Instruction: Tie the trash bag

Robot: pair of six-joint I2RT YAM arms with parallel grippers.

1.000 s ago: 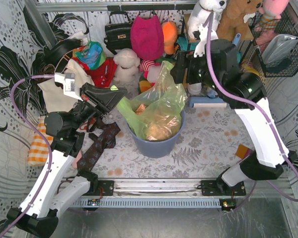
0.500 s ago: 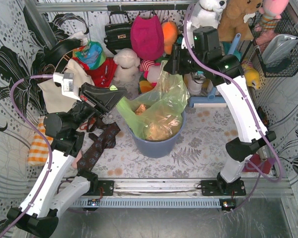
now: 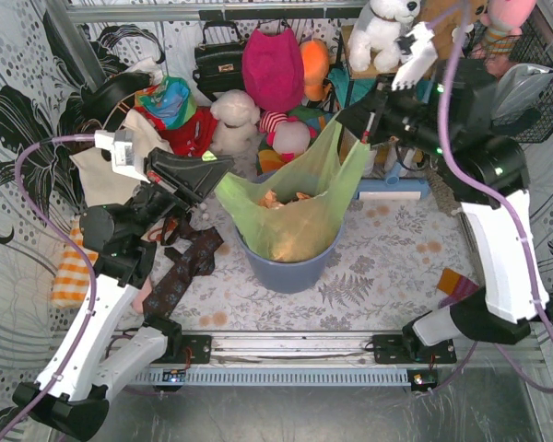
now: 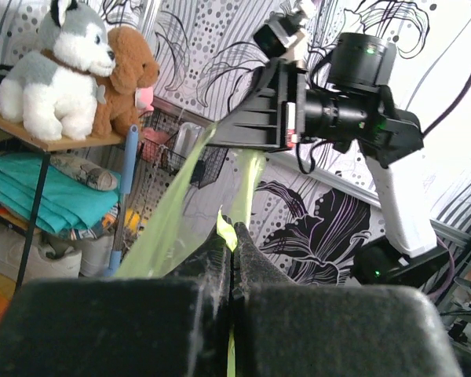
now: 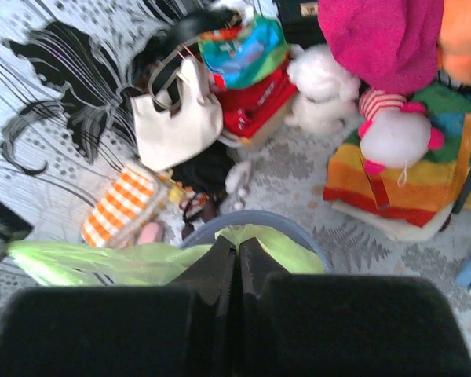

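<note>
- The bag (image 3: 300, 207) sits in the bin (image 3: 290, 272), with its mouth raised above the rim.
- The left pincer (image 3: 223, 173) is clamped on the bag's edge left of the bin, the right pincer (image 3: 350, 129) on its edge at the far right.
- The mouth stretches long between them; I think both corners must meet over the bin.

trash bag (image 3: 300, 198) base hidden, inside bin (image 3: 290, 274)

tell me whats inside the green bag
Crumpled tan paper shows at the open mouth and through the thin bag. Anything lower down is hidden by the bin wall.
</note>
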